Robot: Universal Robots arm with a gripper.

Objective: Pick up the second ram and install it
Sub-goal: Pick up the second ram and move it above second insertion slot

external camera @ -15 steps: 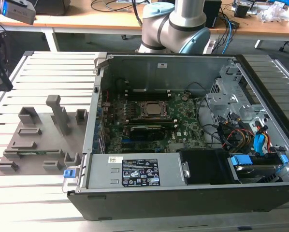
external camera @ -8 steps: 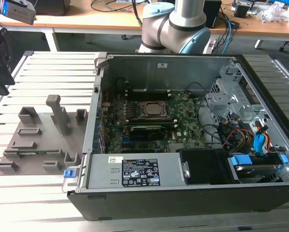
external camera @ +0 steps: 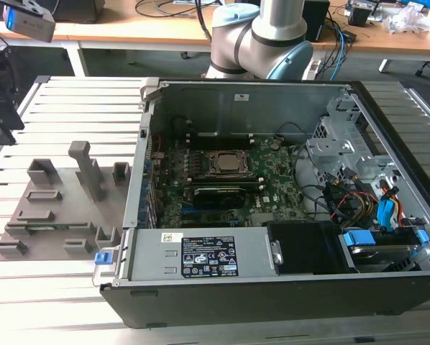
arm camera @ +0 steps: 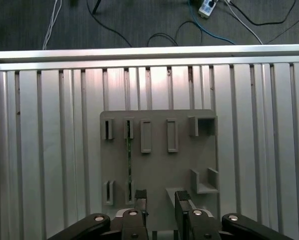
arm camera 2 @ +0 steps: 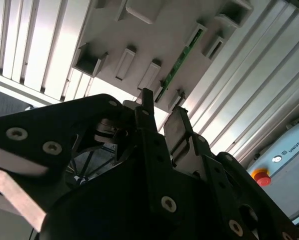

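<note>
Gripper (arm camera: 159, 200) over tray (arm camera: 159, 170), fingers (arm camera: 140, 197) apart, nothing btwn. Ram (arm camera: 128, 160) (arm camera 2: 179, 62) on edge in tray slots, both wrist views. Exterior view: open PC (external camera: 236, 100) beside tray.

The gripper (arm camera: 161, 196) is black with silver screw heads. Ahead of its jaws, the holder tray (arm camera: 159, 167) is plain matt grey. The second ram (arm camera: 129, 160), seated in the tray just to one side of the jaw line, is a thin green strip. The surrounding table (arm camera: 39, 150) is silver, ribbed in parallel slats.
</note>
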